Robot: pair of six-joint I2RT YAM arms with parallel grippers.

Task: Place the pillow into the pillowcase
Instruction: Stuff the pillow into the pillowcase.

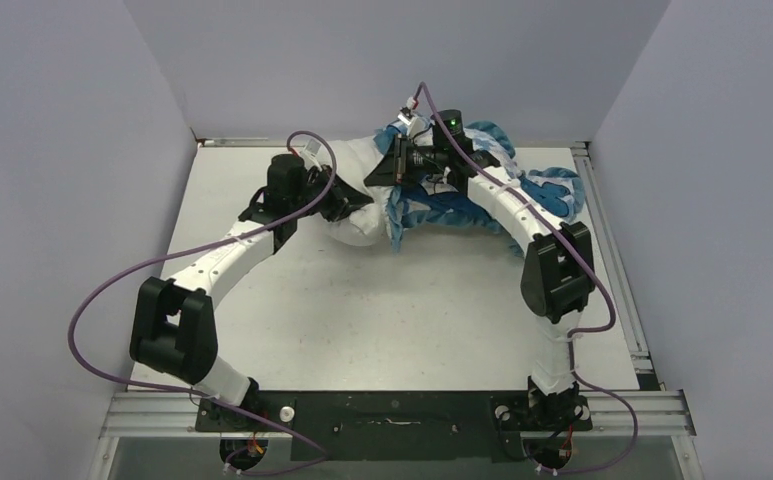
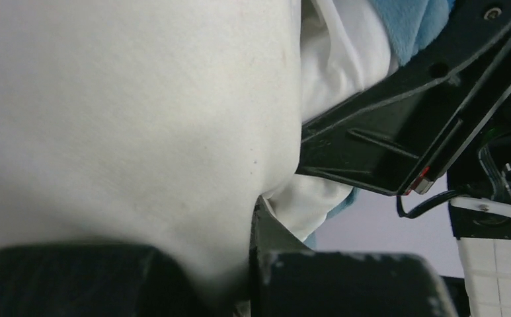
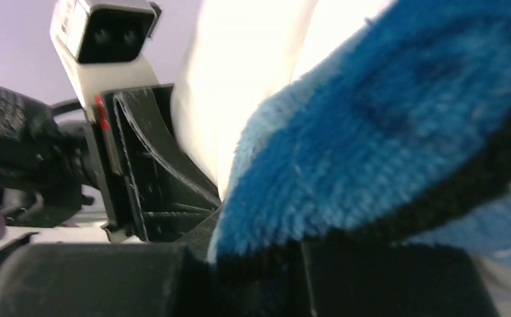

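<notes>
- The pillow (image 1: 360, 225) lies at the far side of the table (image 1: 382, 320), close to the back wall. It is white and puffy.
- The pillowcase (image 1: 552, 190) lies right beside it and touches it. Its blue ruffled edge lies against the pillow.
- Together they make one long shape that runs left to right along the back of the table. The bare white end of the pillow points left. The blue cloth trails off to the right.
- The left hand (image 1: 347, 205) is at the pillow's left end. The left wrist view shows its fingers pressed together on a fold of the white pillow cloth.
- The right hand (image 1: 399, 160) is where the white meets the blue. The right wrist view shows its fingers pinching the fluffy blue edge of the pillowcase.
- Only the top view shows the whole long shape.
- Only the right wrist view shows the small camera (image 3: 104, 33) on the left arm up close.
- A green light (image 1: 453, 123) glows on the right arm.
</notes>
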